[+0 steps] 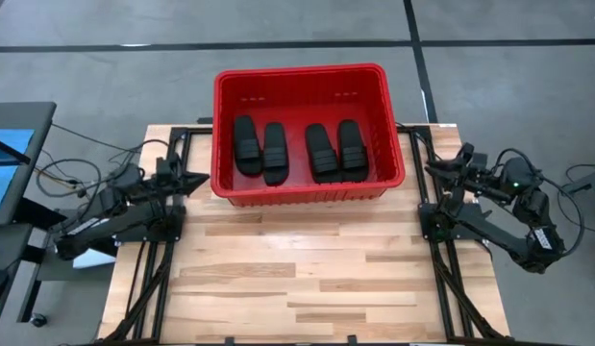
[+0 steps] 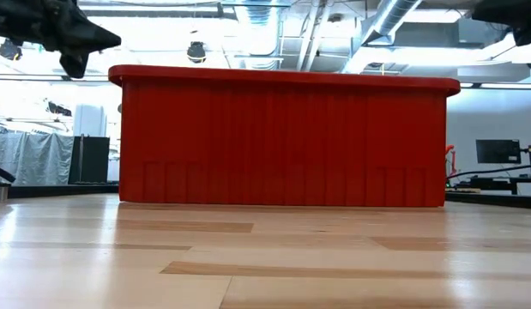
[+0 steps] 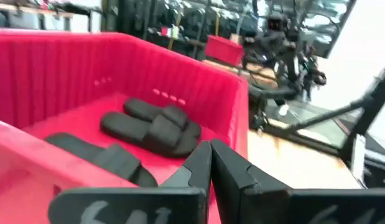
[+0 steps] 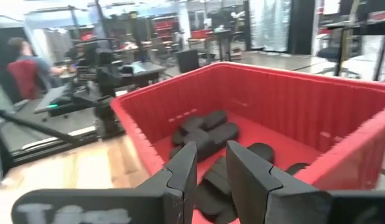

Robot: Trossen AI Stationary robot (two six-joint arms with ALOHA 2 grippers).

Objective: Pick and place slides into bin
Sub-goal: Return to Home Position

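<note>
Retracting both arms to their rest poses looks like the step in hand, since nothing is left to pick. All four slides lie inside the bin, in two side-by-side pairs on its floor, at the upper centre of the overhead frame. The bin stands at the far edge of the worktop.

The left tool hovers just outside the bin's left wall, at the left of the overhead frame. Its fingers are pressed together and hold nothing, and its wrist view shows the tips meeting near the red rim. The right tool sits off the bin's right wall, at the right of the frame, with its fingers a narrow gap apart and nothing between them.

To do this well, each arm should draw outward from the bin toward its own base. It should keep off the rim so the bin is not nudged and the slides are not disturbed. Cables trail near the arm bases, so a slow, even fold seems the safer choice.
</note>
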